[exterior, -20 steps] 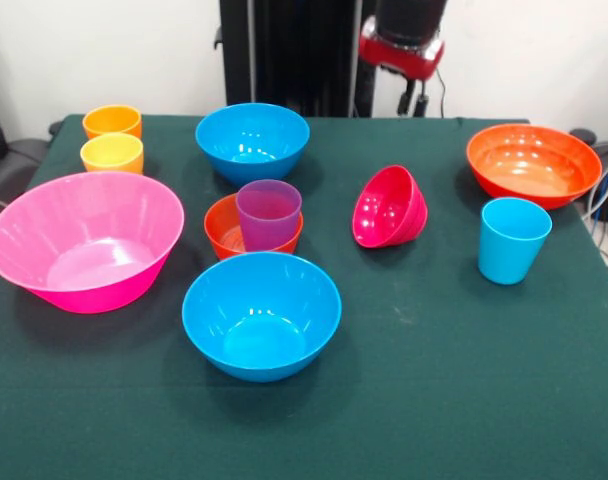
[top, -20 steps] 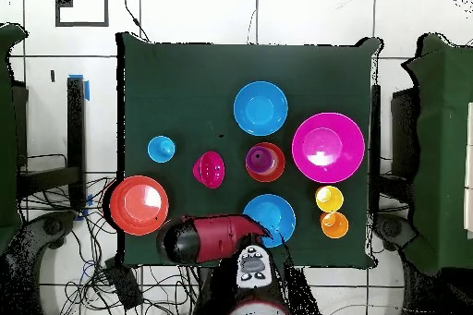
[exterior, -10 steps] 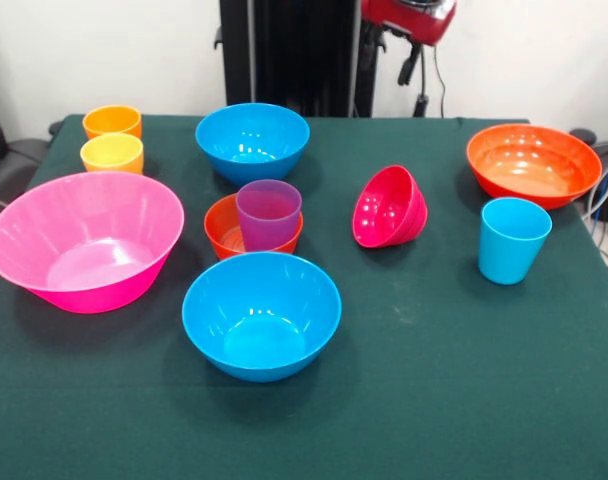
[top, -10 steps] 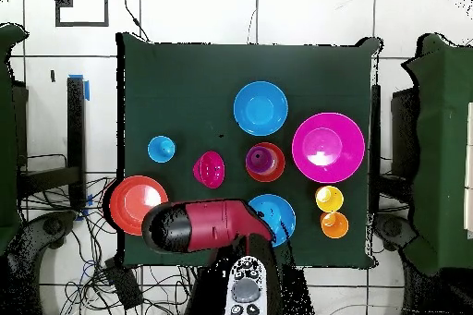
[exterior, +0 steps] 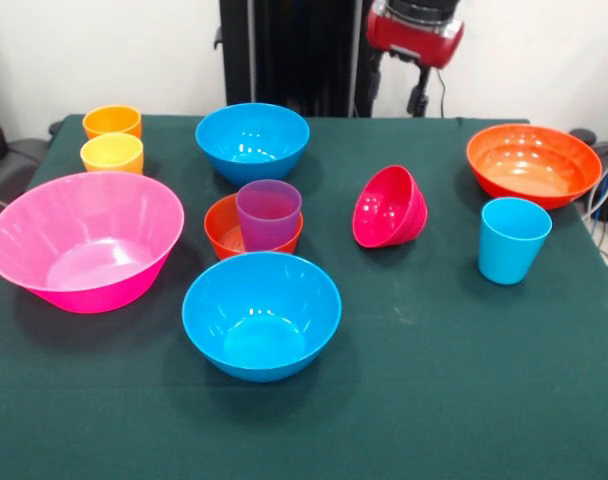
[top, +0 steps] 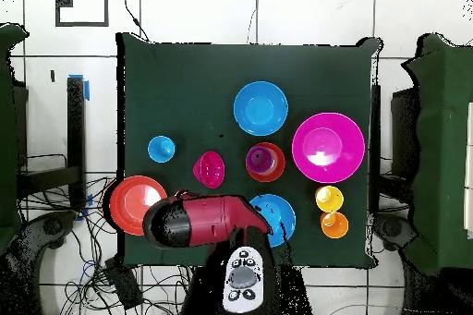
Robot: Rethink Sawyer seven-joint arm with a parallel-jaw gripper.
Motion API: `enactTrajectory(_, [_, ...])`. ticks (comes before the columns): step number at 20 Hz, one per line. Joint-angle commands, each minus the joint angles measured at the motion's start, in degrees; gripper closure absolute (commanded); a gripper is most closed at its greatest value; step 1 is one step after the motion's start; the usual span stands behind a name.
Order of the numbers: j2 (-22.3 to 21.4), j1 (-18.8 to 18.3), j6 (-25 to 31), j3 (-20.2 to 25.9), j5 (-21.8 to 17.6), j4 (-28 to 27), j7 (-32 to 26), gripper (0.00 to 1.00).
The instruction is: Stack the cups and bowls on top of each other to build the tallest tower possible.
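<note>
On the near part of the green table (exterior: 464, 400), in the front view, stands a medium blue bowl (exterior: 261, 314), upright and empty. To its left, a little farther, is the large pink bowl (exterior: 84, 238), which stands upright. Just behind the near blue bowl is the small orange bowl (exterior: 224, 228), and the purple cup (exterior: 269, 213) stands upright inside it, so these two are already stacked. To the right of them the small magenta-red bowl (exterior: 389, 206) lies tilted on its side, its opening turned to the left and near. Farther right, the light blue cup (exterior: 512, 239) stands alone and upright, just in front of the wide orange-red bowl (exterior: 533, 164), which rests near the right edge of the table.

At the far left, the yellow cup (exterior: 112, 153) stands close in front of the orange cup (exterior: 112, 122); if they touch I cannot tell. The second blue bowl (exterior: 252, 141) sits at the far middle, well apart from both cups.

Beyond the far edge, the red and black arm (exterior: 416, 28) hangs above the table, to the right of the black pedestal (exterior: 294, 55). In the overhead view the arm (top: 203, 221) covers part of the blue bowl nearest the robot. The pincer is visible in the front view, and it is apart.
</note>
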Motion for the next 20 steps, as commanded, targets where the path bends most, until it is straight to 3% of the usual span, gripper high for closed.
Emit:
enactTrajectory(1, [7.9, 1.8, -5.9, 4.0, 0.9, -4.3, 5.4, 0.0])
enactTrajectory(12, [9.0, 2.5, -6.2, 2.5, 0.3, -6.8, 4.2, 0.0])
enactTrajectory(20, [0.6, 2.8, 5.8, 0.3, -0.7, -7.8, -0.5, 0.0])
